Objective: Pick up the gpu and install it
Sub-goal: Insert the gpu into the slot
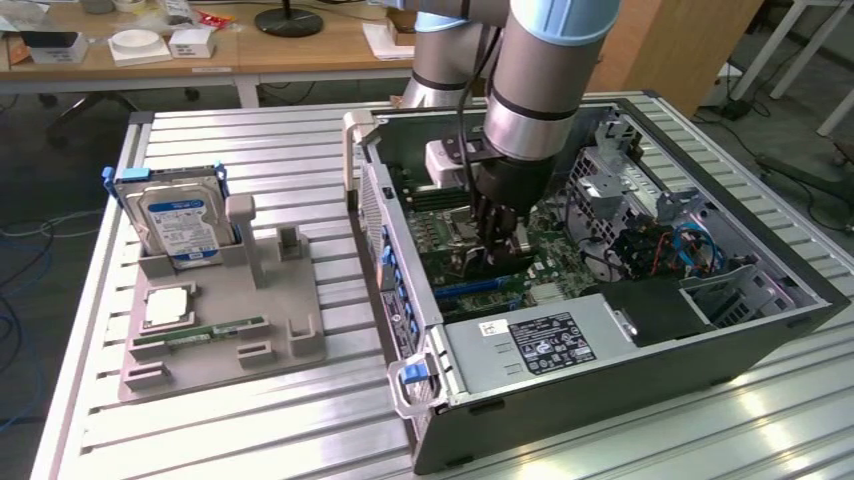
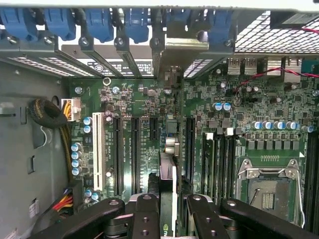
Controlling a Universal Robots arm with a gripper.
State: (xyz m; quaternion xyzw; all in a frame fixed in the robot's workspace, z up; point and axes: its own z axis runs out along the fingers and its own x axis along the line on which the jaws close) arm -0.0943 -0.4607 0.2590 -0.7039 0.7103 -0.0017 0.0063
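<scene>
Black-fingered end effector (image 2: 169,204) clamps the thin flat gpu (image 2: 167,172) edge-on above the green motherboard (image 2: 249,107).

One gpu (image 2: 167,172), one hard drive (image 1: 180,215), one case (image 1: 641,392)

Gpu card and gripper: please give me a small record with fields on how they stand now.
gripper: black gripper, inside the open black computer case
held: thin black gpu card, edge-on between the fingers
position: above the green motherboard, near its long black slots; seated or not, cannot tell
on grey tray: silver hard drive with blue label, narrow green memory stick
</scene>
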